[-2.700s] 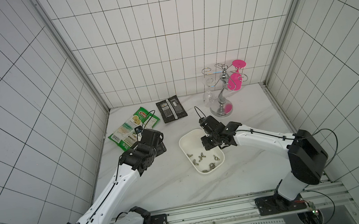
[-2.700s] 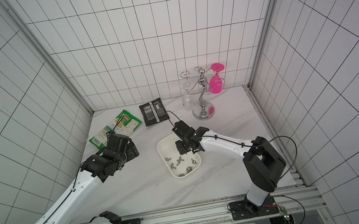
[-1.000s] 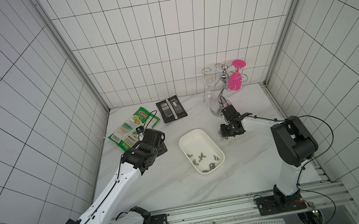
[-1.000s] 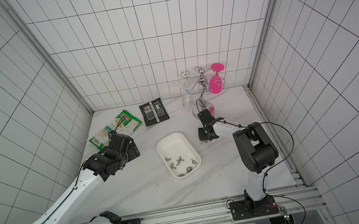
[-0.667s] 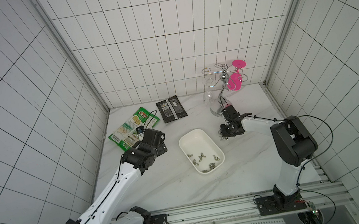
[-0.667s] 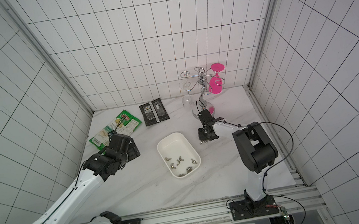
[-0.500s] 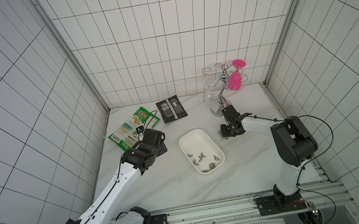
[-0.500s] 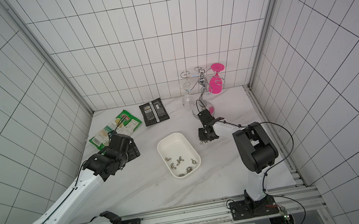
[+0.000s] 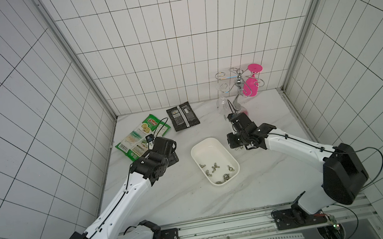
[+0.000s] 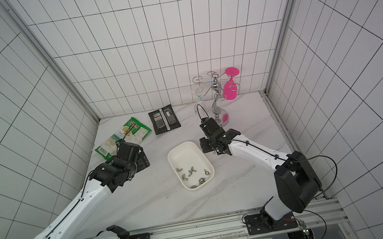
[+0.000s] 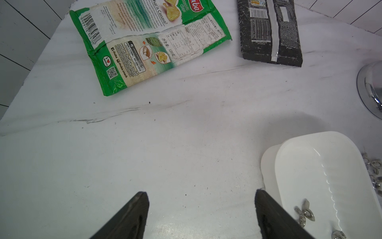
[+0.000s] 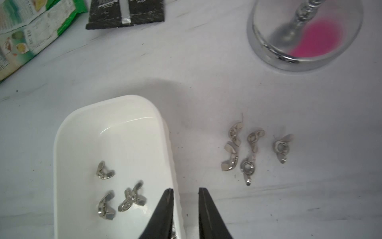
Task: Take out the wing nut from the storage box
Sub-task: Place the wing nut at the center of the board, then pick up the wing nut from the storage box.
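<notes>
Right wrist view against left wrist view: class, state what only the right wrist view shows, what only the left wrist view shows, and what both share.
Only the right wrist view: the right gripper, jaws slightly apart and empty, and a pink reflection in the chrome stand base.
Only the left wrist view: the left gripper, jaws wide open, and the barcode on the green packet.
Both: the storage box with wing nuts inside, loose wing nuts on the table beside it, the green packet, the black packet and the chrome stand base.
</notes>
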You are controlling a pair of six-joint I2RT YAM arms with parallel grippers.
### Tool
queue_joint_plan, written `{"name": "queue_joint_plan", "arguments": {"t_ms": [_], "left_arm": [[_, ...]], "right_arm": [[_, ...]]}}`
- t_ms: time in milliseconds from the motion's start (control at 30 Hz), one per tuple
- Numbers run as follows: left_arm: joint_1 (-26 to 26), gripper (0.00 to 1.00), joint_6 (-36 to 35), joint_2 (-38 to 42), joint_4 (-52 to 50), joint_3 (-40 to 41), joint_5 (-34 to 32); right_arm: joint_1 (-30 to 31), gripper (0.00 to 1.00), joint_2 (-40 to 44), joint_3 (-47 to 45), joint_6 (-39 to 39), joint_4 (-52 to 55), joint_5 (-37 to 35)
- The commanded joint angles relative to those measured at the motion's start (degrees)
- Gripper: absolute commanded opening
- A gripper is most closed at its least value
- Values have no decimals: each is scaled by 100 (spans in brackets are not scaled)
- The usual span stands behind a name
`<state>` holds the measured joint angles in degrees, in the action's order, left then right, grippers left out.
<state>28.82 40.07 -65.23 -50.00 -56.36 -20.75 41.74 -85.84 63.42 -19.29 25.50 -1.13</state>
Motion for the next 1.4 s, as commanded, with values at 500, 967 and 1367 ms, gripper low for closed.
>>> {"name": "queue_joint_plan", "arguments": {"t_ms": [500,967,1367], "left_arm": [[44,84,43,88,123,-73,-17],[44,84,45,154,153,24,-34],[40,84,70,100,201,67,1]], "right_arm": [[1168,28,-1217,264,180,110,130],[1168,28,-1822,438,198,82,99],[1214,27,-1919,422,127,-24,253]]}}
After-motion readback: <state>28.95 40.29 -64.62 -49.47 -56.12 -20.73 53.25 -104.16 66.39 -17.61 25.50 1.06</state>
